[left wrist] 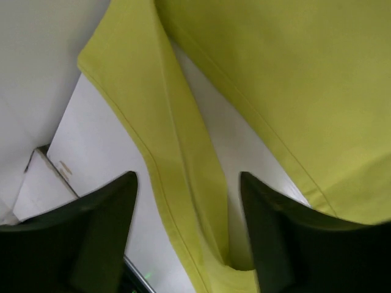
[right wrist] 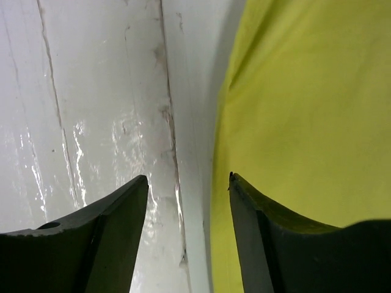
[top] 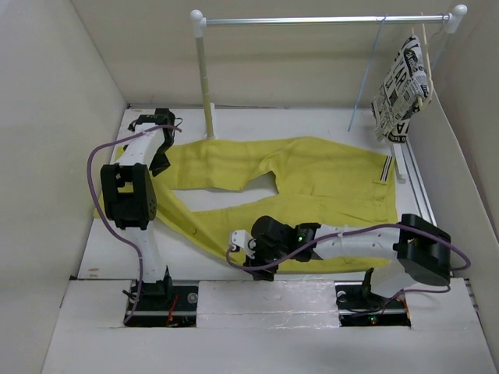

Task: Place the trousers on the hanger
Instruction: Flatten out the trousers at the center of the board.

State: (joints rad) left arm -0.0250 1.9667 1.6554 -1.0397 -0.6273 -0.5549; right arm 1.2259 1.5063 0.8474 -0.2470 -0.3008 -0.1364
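The mustard-yellow trousers (top: 312,175) lie spread flat on the white table, waist with striped trim to the right and legs running left. The thin light-blue hanger (top: 366,78) hangs from the rail at the back. My left gripper (top: 161,158) is at the far leg's left end. In its wrist view the left gripper (left wrist: 188,177) stands open, with a folded hem of the trousers (left wrist: 183,152) lying loose between the fingers. My right gripper (top: 238,243) is low at the near leg's front edge. The right gripper (right wrist: 188,177) is open, straddling the edge of the trousers (right wrist: 305,110).
A white rail (top: 327,19) on a post (top: 205,86) spans the back. At its right end hangs a wooden hanger with black-and-white newspaper-print cloth (top: 404,86). White walls close in on the left and right. A raised seam (right wrist: 174,152) runs along the table's front.
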